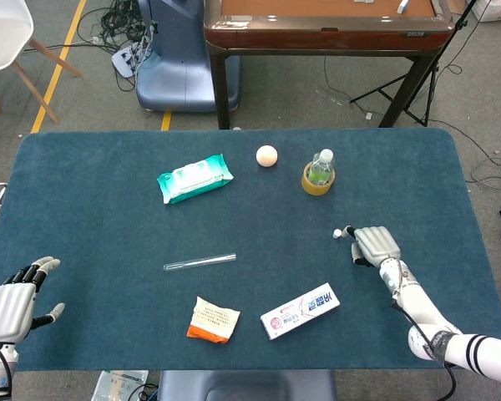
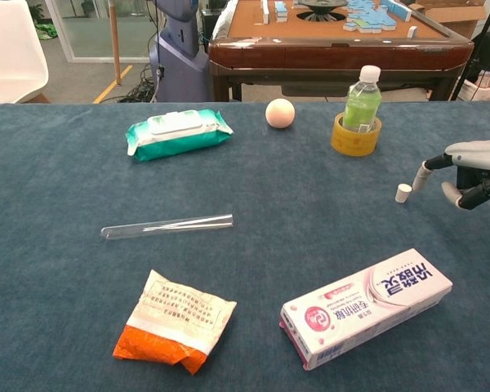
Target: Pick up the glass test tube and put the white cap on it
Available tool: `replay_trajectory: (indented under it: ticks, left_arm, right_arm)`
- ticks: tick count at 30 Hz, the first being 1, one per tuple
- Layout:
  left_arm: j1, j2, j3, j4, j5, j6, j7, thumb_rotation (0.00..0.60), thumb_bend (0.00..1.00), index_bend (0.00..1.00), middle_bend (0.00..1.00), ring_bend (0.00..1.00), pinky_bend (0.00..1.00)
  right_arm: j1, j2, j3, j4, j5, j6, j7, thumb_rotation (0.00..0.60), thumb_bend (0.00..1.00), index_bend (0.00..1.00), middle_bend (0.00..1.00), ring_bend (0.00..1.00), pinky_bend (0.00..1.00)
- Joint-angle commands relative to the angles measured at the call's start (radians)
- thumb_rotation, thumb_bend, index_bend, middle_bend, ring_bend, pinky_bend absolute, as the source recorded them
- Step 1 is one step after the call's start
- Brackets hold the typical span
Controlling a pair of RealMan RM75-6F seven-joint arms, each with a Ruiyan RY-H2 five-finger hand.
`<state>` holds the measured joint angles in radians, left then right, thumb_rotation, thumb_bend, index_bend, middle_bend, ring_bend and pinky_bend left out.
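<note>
The job is only just starting: the tube and the cap are both lying on the table.

The left hand (image 1: pixel 10 307) is hovering by the near left edge, holding nothing, its fingers apart. The glass test tube (image 2: pixel 167 225) is lying flat on the blue table (image 1: pixel 92 209), untouched, well apart from both hands. The white cap (image 2: pixel 403 193) is sitting on the table just beside the right hand (image 2: pixel 470 172), which is drawing back from it and holding nothing. So picking up the tube and capping it are both left to do. Behind the table, a brown wooden table (image 1: pixel 317 21) is standing on a grey floor (image 1: pixel 92 92).
</note>
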<state>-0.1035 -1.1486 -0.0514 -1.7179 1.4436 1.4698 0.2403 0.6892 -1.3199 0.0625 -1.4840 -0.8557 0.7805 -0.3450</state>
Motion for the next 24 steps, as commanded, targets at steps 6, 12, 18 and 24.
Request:
replay_trajectory:
  ticks: [6,12,18,24]
  left_arm:
    - [-0.053,0.023,-0.031,-0.016,-0.007,-0.059,-0.009,0.600,0.19,0.25,0.21,0.26,0.35]
    - [-0.158,0.033,-0.076,0.002,-0.043,-0.193,0.005,0.600,0.19,0.30,0.22,0.26,0.35]
    - [-0.269,-0.001,-0.111,0.004,-0.078,-0.321,0.052,0.600,0.18,0.30,0.32,0.39,0.44]
    - [-0.387,-0.080,-0.142,0.014,-0.164,-0.430,0.194,0.600,0.18,0.35,0.54,0.61,0.80]
  right_arm:
    - [-0.066,0.112,0.027,-0.141,-0.110,0.150,0.065,0.600,0.72,0.26,1.00,1.00,1.00]
    - [-0.153,0.225,0.057,-0.257,-0.209,0.330,0.123,0.600,0.43,0.26,0.91,0.98,1.00]
    - [-0.227,0.281,0.070,-0.312,-0.277,0.470,0.145,0.600,0.31,0.26,0.76,0.84,1.00]
    - [-0.268,0.304,0.086,-0.324,-0.307,0.524,0.185,0.600,0.31,0.26,0.76,0.84,1.00]
